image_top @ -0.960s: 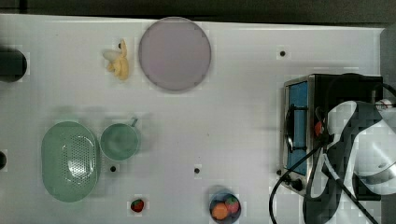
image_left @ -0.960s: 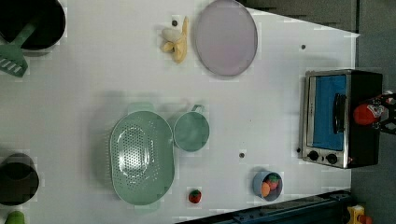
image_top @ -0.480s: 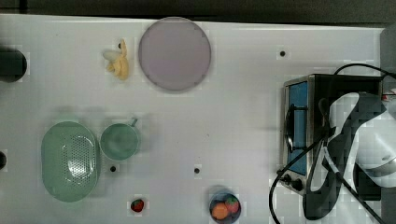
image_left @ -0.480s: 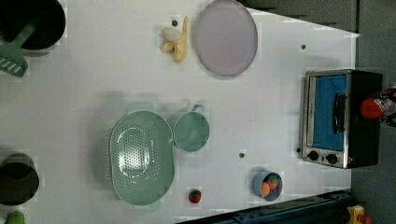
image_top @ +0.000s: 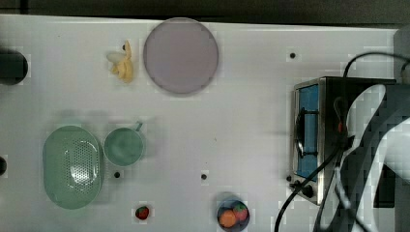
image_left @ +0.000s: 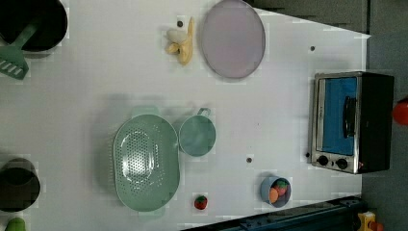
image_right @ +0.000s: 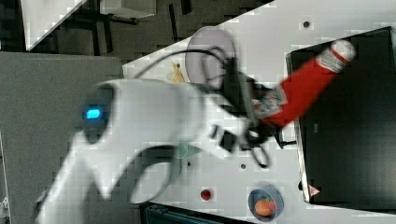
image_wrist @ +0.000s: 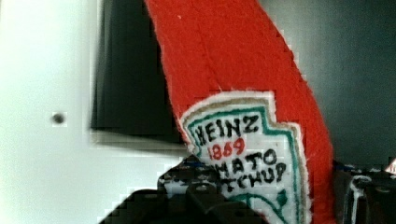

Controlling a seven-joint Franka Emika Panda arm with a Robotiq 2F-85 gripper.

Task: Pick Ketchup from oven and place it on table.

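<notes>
claw clamped on ketchup, lifted over oven, right view's right; next, carry down onto table.

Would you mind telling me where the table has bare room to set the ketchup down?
The widest bare stretch of the table lies between the oven and the green cup, below the plate in the top view. It is crowded around the colander, strawberry and fruit bowl.
</notes>
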